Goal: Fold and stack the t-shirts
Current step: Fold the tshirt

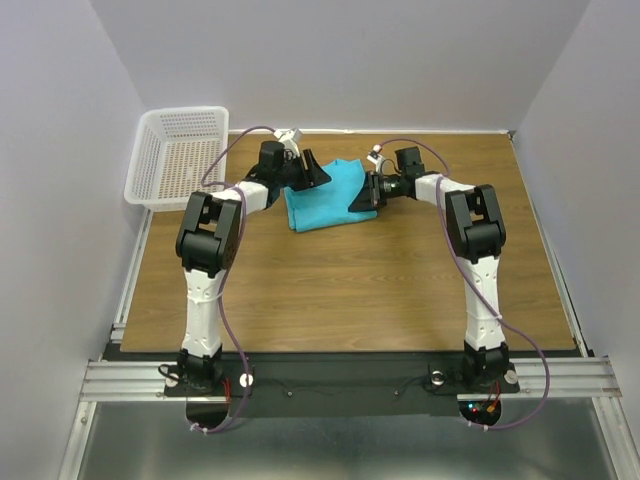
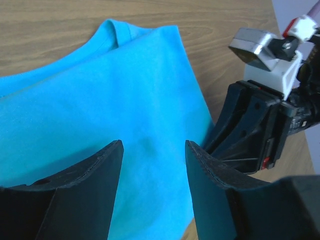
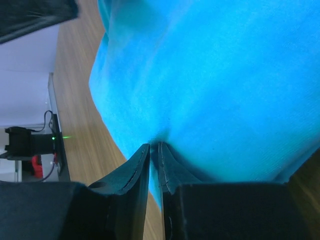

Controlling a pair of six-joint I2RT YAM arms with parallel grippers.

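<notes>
1. Currently the turquoise t-shirt (image 1: 330, 195) lies on the wooden table (image 1: 340, 290), far-centre, between both grippers. It looks like a compact, partly folded shape with no sleeves spread out.
2. Right gripper (image 3: 154, 147): fingers nearly together, pinching a small ridge of cloth at the shirt's right edge. Fabric bunches right at the tips. Judgement: it grips there so that edge can be lifted and carried over for a fold.
3. Left gripper (image 2: 154, 147): fingers wide apart, nothing between them. It hovers low over the shirt's left part and I can't tell if the tips touch the cloth. Judgement: it is lined up to take the matching edge or to pin the shirt so it doesn't slide.
4. Collar end of the shirt shows at the top of the left wrist view, lying flat.
5. White mesh basket (image 1: 143, 160) sits at the far left corner, apart from the shirt, uninvolved.
6. Step in hand (judgement): mid-fold and not yet finished, no stack visible.
7. Risk (judgement): the right pinch holds little cloth, maybe one layer only, so the fold may come apart on lifting.
</notes>
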